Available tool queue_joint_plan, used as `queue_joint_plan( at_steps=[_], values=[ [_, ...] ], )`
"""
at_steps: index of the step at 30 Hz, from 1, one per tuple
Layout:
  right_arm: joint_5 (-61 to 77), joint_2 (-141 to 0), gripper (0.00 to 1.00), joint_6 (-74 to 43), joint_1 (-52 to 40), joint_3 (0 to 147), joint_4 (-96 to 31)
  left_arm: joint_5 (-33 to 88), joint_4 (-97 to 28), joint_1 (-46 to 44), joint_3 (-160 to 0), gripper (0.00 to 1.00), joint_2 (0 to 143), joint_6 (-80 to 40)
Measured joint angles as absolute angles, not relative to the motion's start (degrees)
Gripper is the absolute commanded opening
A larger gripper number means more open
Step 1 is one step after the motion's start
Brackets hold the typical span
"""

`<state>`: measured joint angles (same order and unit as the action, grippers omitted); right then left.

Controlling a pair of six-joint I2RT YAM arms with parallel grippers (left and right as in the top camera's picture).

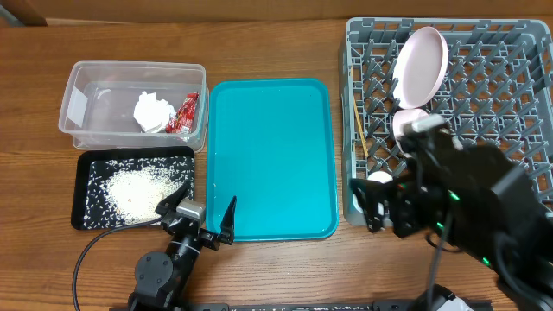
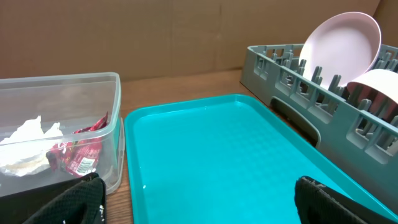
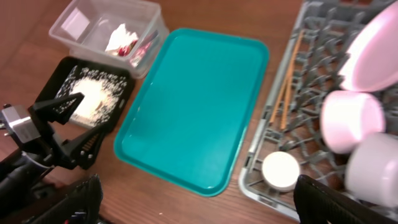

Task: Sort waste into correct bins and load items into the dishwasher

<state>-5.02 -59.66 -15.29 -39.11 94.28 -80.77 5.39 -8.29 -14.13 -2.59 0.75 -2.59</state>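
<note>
- While both arms hang at the near edge, the left gripper (image 1: 201, 212) and right gripper (image 1: 371, 210) are seen spread wide, with nothing held.
- Rice grains (image 1: 134, 192) are heaped on the black tray (image 1: 86, 164); the cup (image 3: 281, 171) stands in the dish rack (image 1: 536, 52).
- Farther off, tissue (image 1: 151, 111) and wrapper (image 1: 186, 114) lie in the clear tub (image 1: 78, 78); chopsticks (image 3: 286, 87), pink bowl (image 3: 351, 121), paler bowl (image 3: 376, 171) and plate (image 1: 421, 62) are racked.
- Sorting is judged finished; only withdrawal is called for.

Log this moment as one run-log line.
wrapper, tissue: in tub | rice: on black tray | plate, pink bowl, pale bowl, cup, chopsticks: in rack | left end effector, right end effector: open, empty
</note>
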Motion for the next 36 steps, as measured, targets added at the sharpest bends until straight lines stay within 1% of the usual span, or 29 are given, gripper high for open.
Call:
queue_joint_plan(
  at_steps=[5, 7, 10, 12, 17, 21, 24, 27, 33, 36],
  values=[
    [-11.5, -52.8, 1.00, -15.0, -39.0, 94.1, -79.1, 5.4, -8.3, -14.1, -2.6, 1.00, 0.8, -2.6],
    [-14.1, -48.3, 1.00, -14.9, -37.0, 92.9, -72.9, 5.4, -8.3, -14.1, -2.6, 1.00, 0.8, -2.6],
    [-15.0, -43.1, 1.00, -14.9, -30.3, 87.7, -63.5, 5.4, -8.3, -14.1, -2.6, 1.00, 0.7, -2.6],
    [-14.3, -40.1, 1.00, -14.9, -25.8, 83.0, -58.8, 5.4, -8.3, -14.1, -2.6, 1.00, 0.7, -2.6],
    [-8.3, -31.8, 1.00, -14.9, -14.0, 64.4, -49.5, 5.4, -8.2, -14.1, -2.5, 1.00, 0.8, -2.6],
    [-2.2, -25.3, 1.00, -14.9, -8.0, 49.8, -41.8, 5.4, -8.2, -14.1, -2.5, 1.00, 0.8, -2.6],
    [1.5, -18.3, 1.00, -14.9, -6.1, 38.2, -33.7, 5.4, -8.2, -14.1, -2.5, 1.00, 0.8, -2.6],
    [3.7, -11.6, 1.00, -14.9, -6.0, 28.7, -28.6, 5.4, -8.1, -14.1, -2.5, 1.00, 0.8, -2.6],
    [5.5, -2.1, 1.00, -15.0, -6.0, 15.3, -23.2, 5.4, -8.1, -14.1, -2.5, 1.00, 0.8, -2.6],
    [5.8, -0.9, 1.00, -15.0, -5.9, 10.6, -17.6, 5.4, -8.1, -14.1, -2.5, 1.00, 0.8, -2.6]
  ],
)
